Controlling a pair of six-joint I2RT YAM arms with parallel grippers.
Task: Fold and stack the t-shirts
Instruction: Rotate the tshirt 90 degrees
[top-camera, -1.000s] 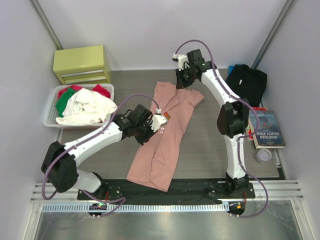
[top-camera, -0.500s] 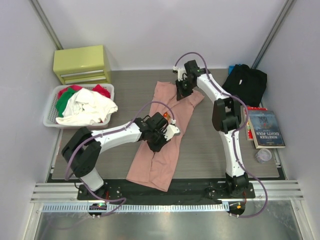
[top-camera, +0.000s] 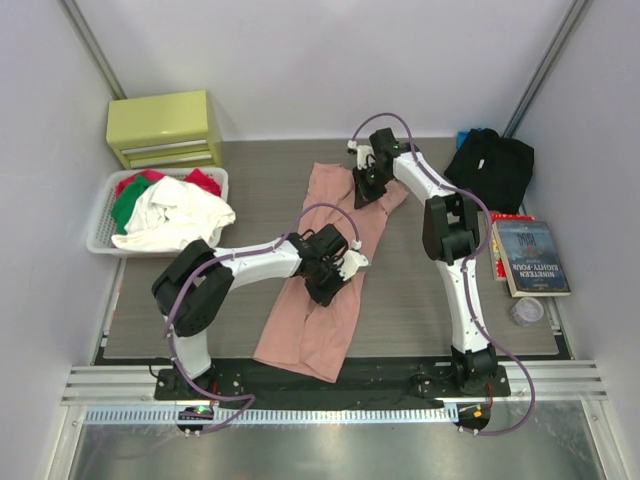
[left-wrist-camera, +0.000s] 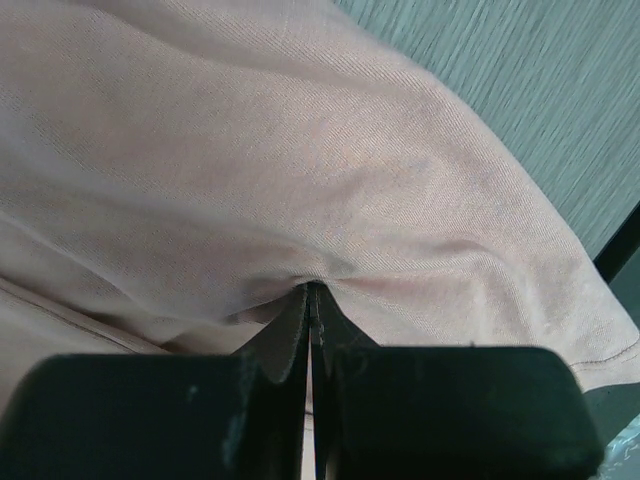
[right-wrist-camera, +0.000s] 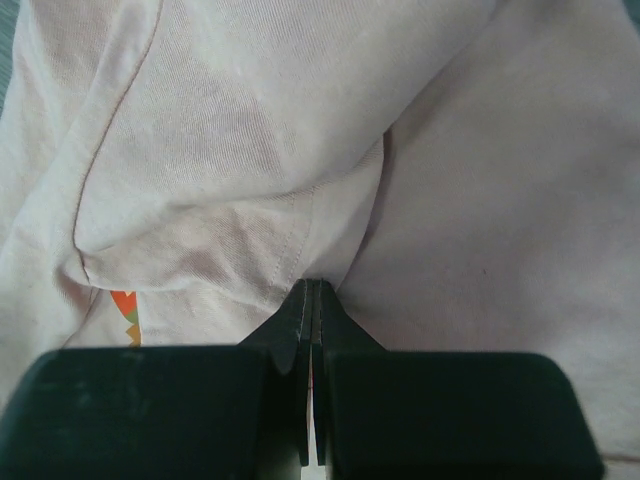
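Shifted rightward, left claw (left-wrist-camera: 310, 292) pinches salmon tee (top-camera: 318, 325) on grey table (top-camera: 250, 190).

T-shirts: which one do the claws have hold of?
The salmon-pink t-shirt, laid out long at mid-table: left claw and right claw are both shut on its cloth. The black backpack sits at the far right, untouched.

The salmon-pink t-shirt (left-wrist-camera: 300, 150) is soft matt cloth with a fine diagonal weave (plain at close range), the table (left-wrist-camera: 520, 80) a smooth matt grey wood-grain surface, the basket (top-camera: 100, 215) white slotted plastic.
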